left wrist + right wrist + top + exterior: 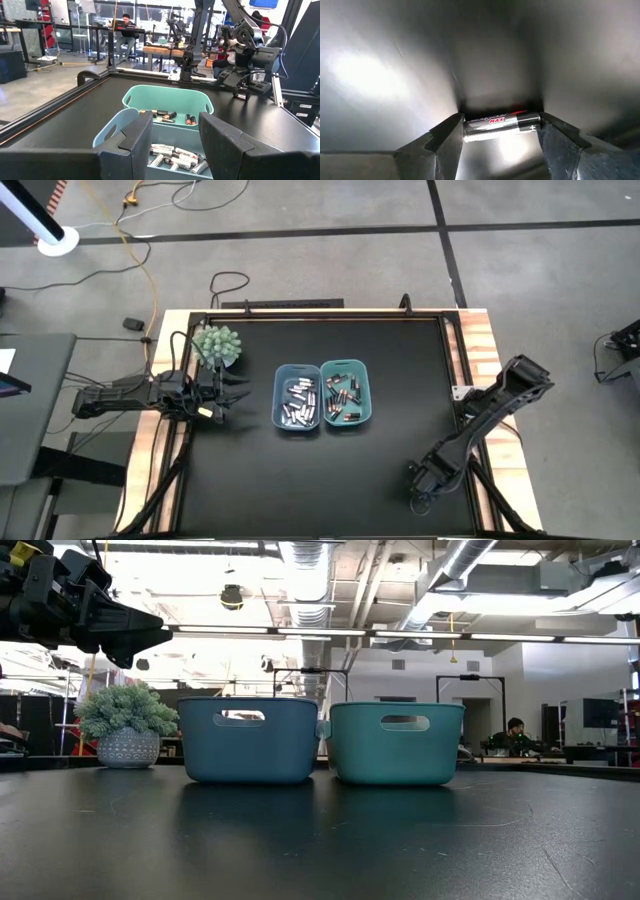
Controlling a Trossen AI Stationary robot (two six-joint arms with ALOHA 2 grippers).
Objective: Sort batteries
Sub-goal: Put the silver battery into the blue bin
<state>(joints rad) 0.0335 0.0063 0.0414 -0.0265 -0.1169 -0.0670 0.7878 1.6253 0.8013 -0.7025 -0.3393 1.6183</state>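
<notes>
Right claw clamping silver battery endwise, left claw part open by plant

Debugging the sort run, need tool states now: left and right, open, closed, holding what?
Left tool: open, empty, hovering beside the blue bin.
Right tool: fingers on both ends of a silvery battery at the table's near-right corner.
</notes>
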